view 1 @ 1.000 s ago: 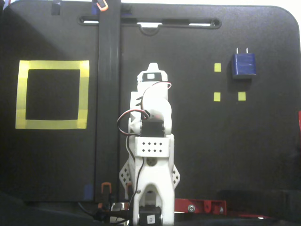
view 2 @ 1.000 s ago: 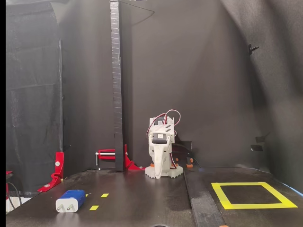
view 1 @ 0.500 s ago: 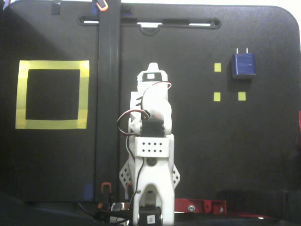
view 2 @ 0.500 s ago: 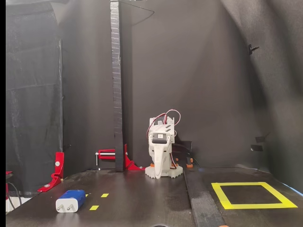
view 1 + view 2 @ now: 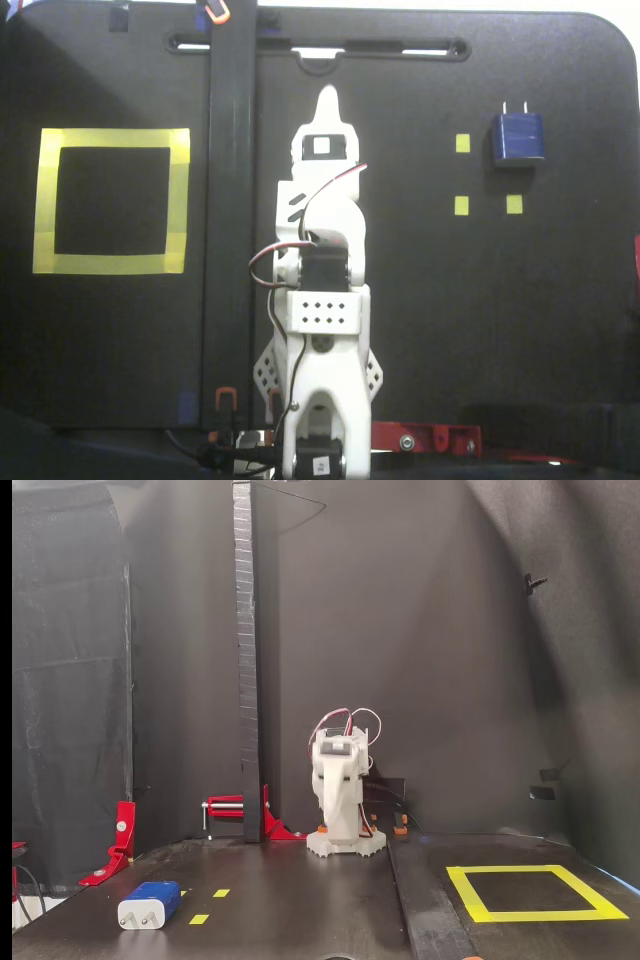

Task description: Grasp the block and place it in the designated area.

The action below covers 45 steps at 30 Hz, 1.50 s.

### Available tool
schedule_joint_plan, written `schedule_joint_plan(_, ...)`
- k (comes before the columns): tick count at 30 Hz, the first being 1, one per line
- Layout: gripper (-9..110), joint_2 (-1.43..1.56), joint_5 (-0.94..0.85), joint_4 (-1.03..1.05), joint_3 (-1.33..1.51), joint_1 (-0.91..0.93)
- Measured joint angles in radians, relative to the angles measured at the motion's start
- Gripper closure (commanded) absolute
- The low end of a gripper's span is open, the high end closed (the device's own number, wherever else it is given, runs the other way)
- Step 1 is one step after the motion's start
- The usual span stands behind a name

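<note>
- In the top-down fixed view the block lies in the upper right of the frame, prongs toward the top edge, just beside three small yellow markers.
- The low fixed view has it at lower left on the black table, pale prong end facing the camera.
- The designated area sits at the left of that top-down view, well apart from the block.
- The gripper points up-frame at center, holding nothing; fingers look closed together to a point.

Both fixed views are dim and soft; the white arm glares, with pale overexposure toward twelve o'clock.
</note>
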Motion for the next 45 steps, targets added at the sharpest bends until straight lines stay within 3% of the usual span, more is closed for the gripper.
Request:
schedule_joint_plan(17,101,0.000,0.000,-0.400,0.000,0.000)
schedule_joint_plan(32,101,0.000,0.000,-0.399,0.000,0.037)
schedule_joint_plan(45,101,-0.005,0.000,-0.327,0.000,0.333)
